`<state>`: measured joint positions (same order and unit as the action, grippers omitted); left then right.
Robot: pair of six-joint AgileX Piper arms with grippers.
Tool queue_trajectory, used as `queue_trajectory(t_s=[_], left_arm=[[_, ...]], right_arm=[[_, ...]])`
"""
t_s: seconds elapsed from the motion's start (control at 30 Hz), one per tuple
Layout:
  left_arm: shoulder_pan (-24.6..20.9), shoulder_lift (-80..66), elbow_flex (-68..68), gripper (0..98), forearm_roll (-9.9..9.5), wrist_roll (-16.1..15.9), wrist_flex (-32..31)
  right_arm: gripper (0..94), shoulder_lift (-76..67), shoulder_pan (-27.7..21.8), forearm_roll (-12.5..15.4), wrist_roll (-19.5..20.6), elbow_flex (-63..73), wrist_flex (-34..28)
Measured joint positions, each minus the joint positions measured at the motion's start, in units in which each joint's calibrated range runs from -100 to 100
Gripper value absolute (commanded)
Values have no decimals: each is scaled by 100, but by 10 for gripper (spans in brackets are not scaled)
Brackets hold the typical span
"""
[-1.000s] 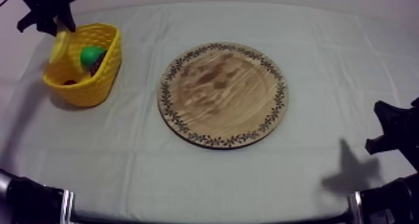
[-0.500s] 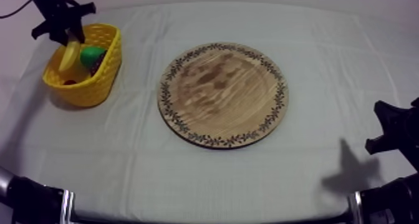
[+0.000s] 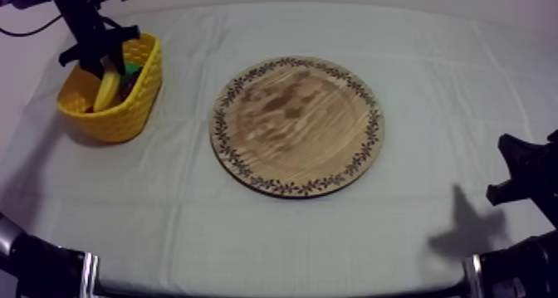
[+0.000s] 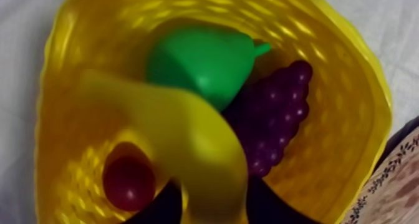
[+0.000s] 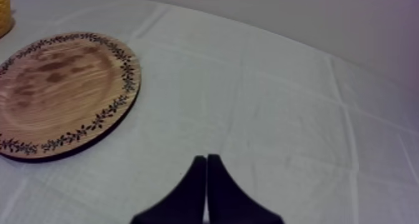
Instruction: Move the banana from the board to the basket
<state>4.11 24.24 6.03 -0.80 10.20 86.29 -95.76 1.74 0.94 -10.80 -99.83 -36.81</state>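
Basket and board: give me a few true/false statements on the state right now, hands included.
1. The banana lies on the wooden board. False: it is inside the yellow basket, with the left hand open over it.
2. The basket also holds a pear, grapes and a small red fruit. True.
3. The right hand is open. False: its fingers lie together, shut on nothing.
4. The basket stands apart from the board, at the left arm's side. True.

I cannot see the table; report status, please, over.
Left gripper open over curved yellow banana inside yellow basket. Right gripper shut, empty, over grey-white cloth. Green pear, purple grapes, small red fruit share basket; no obstruction.
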Motion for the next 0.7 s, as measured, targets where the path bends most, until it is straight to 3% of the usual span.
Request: queue_trajectory(t_s=[0.17,0.33,0.53,0.7], left_arm=[[-24,38,20,763,18,-2,-70],[-25,-64,82,859,20,20,-166],[25,-529,271,888,14,137,-241],[135,-1176,597,843,1,227,-402]], right_arm=[[3,0,0,0,0,0,0],[3,0,0,0,0,0,0],[3,0,0,0,-7,0,0],[3,0,0,0,-7,0,0]])
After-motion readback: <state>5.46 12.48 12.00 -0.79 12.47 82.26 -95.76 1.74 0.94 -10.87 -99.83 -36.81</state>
